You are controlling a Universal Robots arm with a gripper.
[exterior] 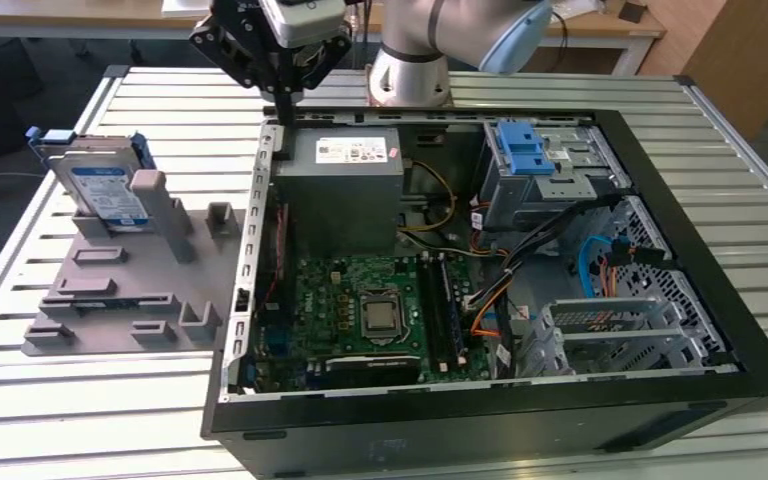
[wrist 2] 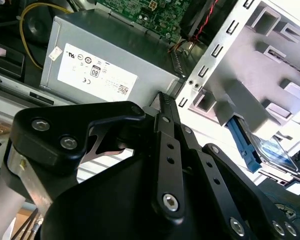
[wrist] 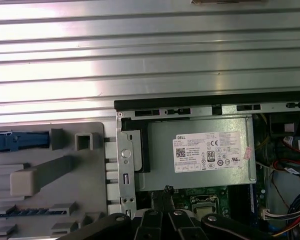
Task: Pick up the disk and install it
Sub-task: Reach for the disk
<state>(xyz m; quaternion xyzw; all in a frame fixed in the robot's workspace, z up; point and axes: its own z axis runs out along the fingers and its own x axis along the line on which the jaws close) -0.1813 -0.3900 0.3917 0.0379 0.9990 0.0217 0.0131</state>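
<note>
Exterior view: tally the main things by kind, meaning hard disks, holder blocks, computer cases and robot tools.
Silver rectangular hard disk with blue rails: 1
Grey plastic holder block: 1
Open black metal computer case: 1
Black robot tool: 1
Total: 4

- One disk (exterior: 99, 186), with a blue-and-white label.
- One grey holder (exterior: 117, 300), with many slots and posts that I cannot count for sure.
- One open computer case (exterior: 491, 415), black.
- One grey box with a white sticker (exterior: 344, 185) inside the case.
- Two metal cages inside the case: one cage with a blue latch (exterior: 544, 165) and one plain cage (exterior: 611, 330).
- One green board (exterior: 344, 290), and on it one processor socket (exterior: 381, 316).
- One robot arm (exterior: 424, 40).
- One table (exterior: 91, 420) of metal slats.
</note>
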